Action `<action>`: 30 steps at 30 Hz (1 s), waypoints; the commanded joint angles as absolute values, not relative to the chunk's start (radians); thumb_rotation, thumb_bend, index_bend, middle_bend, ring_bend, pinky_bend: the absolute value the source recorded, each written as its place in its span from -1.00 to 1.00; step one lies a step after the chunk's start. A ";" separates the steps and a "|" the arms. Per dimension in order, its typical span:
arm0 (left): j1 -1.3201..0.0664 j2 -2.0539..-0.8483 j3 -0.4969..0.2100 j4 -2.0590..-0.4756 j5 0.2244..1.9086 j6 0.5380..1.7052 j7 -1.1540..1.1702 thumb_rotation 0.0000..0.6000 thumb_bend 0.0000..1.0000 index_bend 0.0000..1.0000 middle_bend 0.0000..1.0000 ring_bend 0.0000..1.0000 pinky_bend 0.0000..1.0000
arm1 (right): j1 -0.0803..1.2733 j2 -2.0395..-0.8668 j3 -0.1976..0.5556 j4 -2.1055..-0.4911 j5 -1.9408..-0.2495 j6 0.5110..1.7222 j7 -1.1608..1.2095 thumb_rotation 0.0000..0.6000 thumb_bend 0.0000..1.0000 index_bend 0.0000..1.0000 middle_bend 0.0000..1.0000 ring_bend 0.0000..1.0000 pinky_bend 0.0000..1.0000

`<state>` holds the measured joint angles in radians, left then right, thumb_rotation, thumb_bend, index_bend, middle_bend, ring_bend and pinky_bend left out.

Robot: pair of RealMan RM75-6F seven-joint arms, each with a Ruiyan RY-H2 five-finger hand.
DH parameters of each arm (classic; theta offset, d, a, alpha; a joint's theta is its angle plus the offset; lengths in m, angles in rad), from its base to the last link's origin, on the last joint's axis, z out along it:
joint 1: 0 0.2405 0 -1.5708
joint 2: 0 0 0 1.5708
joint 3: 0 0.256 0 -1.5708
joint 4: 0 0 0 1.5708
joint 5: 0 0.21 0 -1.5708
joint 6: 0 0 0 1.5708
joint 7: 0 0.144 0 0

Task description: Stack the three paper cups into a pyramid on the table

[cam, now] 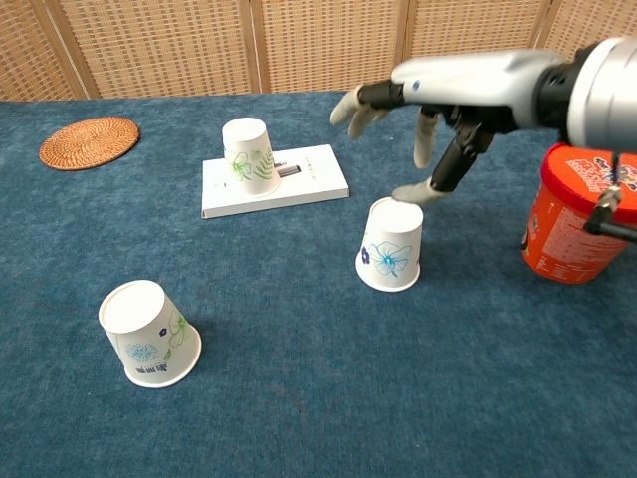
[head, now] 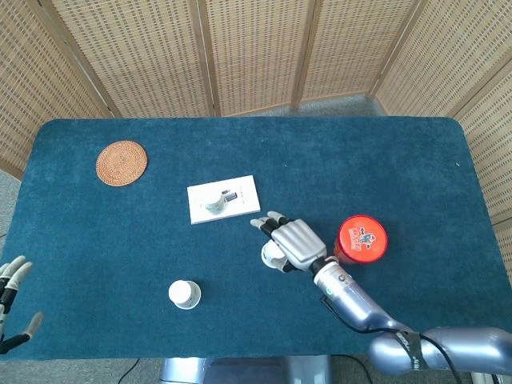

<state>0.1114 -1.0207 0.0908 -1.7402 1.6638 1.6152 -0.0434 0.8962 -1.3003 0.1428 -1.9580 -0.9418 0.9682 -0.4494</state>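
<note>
Judging from how the cups lie, the first base cup is set down and the step in hand is the fetching of a second. An upside-down white paper cup with a blue flower print (cam: 390, 244) stands alone on the blue-carpeted bench (cam: 318, 398), near the centre. The right robot hand (cam: 423, 119) is seen above it and slightly toward 1 o'clock, fingers spread wide, holding nothing and clear of the cup. In the head view the same right robot hand (head: 292, 244) partly covers that cup.

A second inverted white paper cup with a green leaf print (cam: 250, 156) stands on a flat white box (cam: 289, 184) toward 11 o'clock from the flower cup. A third inverted white cup with a pale blue print (cam: 149, 334) sits well apart at about 8 o'clock, toward the near left edge.

The left robot hand (head: 12, 304) shows only at the far left edge of the head view, fingers apart and empty.

A red cylindrical tub (cam: 577, 214) stands at 3 o'clock of the flower cup, and a round woven coaster (cam: 90, 141) lies at the far left.

The next move seems to call for one of the other cups to be gripped by its side wall and set just beside the flower cup, rims close, so that the last cup can bridge both. The green-leaf cup appears the easier reach for the right robot hand.
</note>
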 commanded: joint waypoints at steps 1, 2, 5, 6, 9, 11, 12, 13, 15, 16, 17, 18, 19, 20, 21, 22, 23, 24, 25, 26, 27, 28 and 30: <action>0.108 -1.025 0.088 -1.739 1.661 1.611 -0.031 1.00 -0.19 -1.00 -0.90 -1.00 -1.00 | 0.875 -1.255 0.152 -2.006 -0.972 0.999 -0.437 1.00 -0.25 -0.80 -0.64 -0.81 -0.21; 0.106 -1.027 0.086 -1.738 1.660 1.609 -0.023 1.00 -0.19 -1.00 -0.90 -1.00 -1.00 | 0.869 -1.244 0.155 -2.016 -0.982 1.008 -0.432 1.00 -0.25 -0.80 -0.64 -0.81 -0.21; 0.100 -1.036 0.082 -1.740 1.654 1.598 0.004 1.00 -0.19 -1.00 -0.90 -1.00 -1.00 | 0.846 -1.212 0.158 -2.036 -1.018 1.038 -0.415 1.00 -0.25 -0.76 -0.63 -0.81 -0.21; 0.098 -1.037 0.082 -1.742 1.654 1.594 0.011 1.00 -0.19 -1.00 -0.90 -1.00 -1.00 | 0.837 -1.203 0.158 -2.041 -1.030 1.050 -0.409 1.00 -0.25 -0.75 -0.63 -0.81 -0.21; 0.091 -1.042 0.077 -1.751 1.652 1.586 0.036 1.00 -0.19 -1.00 -0.91 -1.00 -1.00 | 0.798 -1.179 0.157 -2.048 -1.083 1.103 -0.388 1.00 -0.24 -0.73 -0.63 -0.81 -0.21; 0.085 -1.046 0.073 -1.758 1.654 1.582 0.066 1.00 -0.19 -1.00 -0.91 -1.00 -1.00 | 0.767 -1.164 0.152 -2.045 -1.124 1.145 -0.374 1.00 -0.23 -0.72 -0.63 -0.81 -0.22; 0.082 -1.047 0.072 -1.762 1.655 1.578 0.078 1.00 -0.19 -1.00 -0.91 -1.00 -1.00 | 0.755 -1.156 0.148 -2.042 -1.137 1.157 -0.368 1.00 -0.23 -0.71 -0.63 -0.82 -0.25; 0.077 -1.048 0.071 -1.770 1.658 1.573 0.093 1.00 -0.19 -1.00 -0.91 -1.00 -1.00 | 0.737 -1.144 0.142 -2.041 -1.153 1.171 -0.357 1.00 -0.22 -0.70 -0.63 -0.84 -0.28; 0.069 -1.047 0.070 -1.784 1.663 1.563 0.114 1.00 -0.19 -1.00 -0.91 -1.00 -1.00 | 0.713 -1.124 0.135 -2.038 -1.171 1.187 -0.338 1.00 -0.23 -0.68 -0.63 -0.93 -0.40; 0.063 -1.045 0.068 -1.794 1.666 1.555 0.132 1.00 -0.19 -1.00 -0.91 -1.00 -1.00 | 0.698 -1.111 0.130 -2.034 -1.182 1.197 -0.331 1.00 -0.22 -0.68 -0.63 -0.95 -0.43; 0.058 -1.044 0.067 -1.802 1.668 1.549 0.147 1.00 -0.19 -1.00 -0.92 -1.00 -1.00 | 0.687 -1.102 0.127 -2.031 -1.191 1.207 -0.328 1.00 -0.22 -0.68 -0.63 -0.97 -0.47; 0.052 -1.043 0.066 -1.809 1.672 1.543 0.163 1.00 -0.19 -1.00 -0.92 -1.00 -1.00 | 0.677 -1.094 0.124 -2.028 -1.201 1.217 -0.327 1.00 -0.22 -0.68 -0.63 -0.97 -0.49; 0.045 -1.044 0.064 -1.819 1.676 1.534 0.182 1.00 -0.19 -1.00 -0.93 -1.00 -1.00 | 0.663 -1.085 0.119 -2.026 -1.213 1.229 -0.327 1.00 -0.22 -0.68 -0.63 -0.98 -0.50; 0.039 -1.045 0.063 -1.825 1.679 1.526 0.196 1.00 -0.19 -1.00 -0.94 -1.00 -1.00 | 0.653 -1.079 0.116 -2.025 -1.223 1.238 -0.326 1.00 -0.22 -0.68 -0.63 -0.99 -0.52; 0.032 -1.046 0.063 -1.832 1.682 1.516 0.209 1.00 -0.19 -1.00 -0.96 -1.00 -1.00 | 0.643 -1.072 0.113 -2.023 -1.233 1.247 -0.326 1.00 -0.22 -0.68 -0.63 -0.99 -0.54; 0.023 -1.047 0.062 -1.839 1.684 1.502 0.225 1.00 -0.19 -1.00 -0.98 -1.00 -1.00 | 0.631 -1.064 0.110 -2.023 -1.244 1.256 -0.322 1.00 -0.22 -0.68 -0.63 -1.00 -0.55; 0.015 -1.048 0.062 -1.845 1.686 1.490 0.238 1.00 -0.19 -1.00 -0.99 -1.00 -1.00 | 0.621 -1.057 0.107 -2.025 -1.251 1.263 -0.317 1.00 -0.22 -0.68 -0.63 -1.00 -0.55; 0.008 -1.049 0.061 -1.850 1.688 1.479 0.251 1.00 -0.19 -1.00 -1.00 -1.00 -1.00 | 0.612 -1.049 0.104 -2.026 -1.260 1.268 -0.312 1.00 -0.22 -0.68 -0.63 -1.00 -0.55; -0.002 -1.052 0.061 -1.857 1.689 1.464 0.266 1.00 -0.19 -1.00 -1.00 -1.00 -1.00 | 0.601 -1.041 0.101 -2.027 -1.270 1.275 -0.308 1.00 -0.22 -0.68 -0.63 -1.00 -0.55; -0.009 -1.054 0.061 -1.864 1.690 1.451 0.277 1.00 -0.19 -1.00 -1.00 -1.00 -1.00 | 0.592 -1.035 0.098 -2.028 -1.276 1.279 -0.305 1.00 -0.22 -0.68 -0.63 -1.00 -0.55; -0.016 -1.054 0.062 -1.872 1.692 1.438 0.287 1.00 -0.19 -1.00 -1.00 -1.00 -1.00 | 0.585 -1.030 0.096 -2.029 -1.282 1.283 -0.298 1.00 -0.22 -0.68 -0.63 -1.00 -0.55; -0.027 -1.055 0.064 -1.883 1.694 1.419 0.297 1.00 -0.19 -1.00 -1.00 -1.00 -1.00 | 0.576 -1.026 0.095 -2.029 -1.288 1.282 -0.281 1.00 -0.22 -0.68 -0.63 -1.00 -0.55; -0.046 -1.057 0.066 -1.898 1.695 1.386 0.315 1.00 -0.19 -1.00 -1.00 -1.00 -1.00 | 0.566 -1.018 0.092 -2.023 -1.291 1.274 -0.258 1.00 -0.22 -0.68 -0.63 -1.00 -0.55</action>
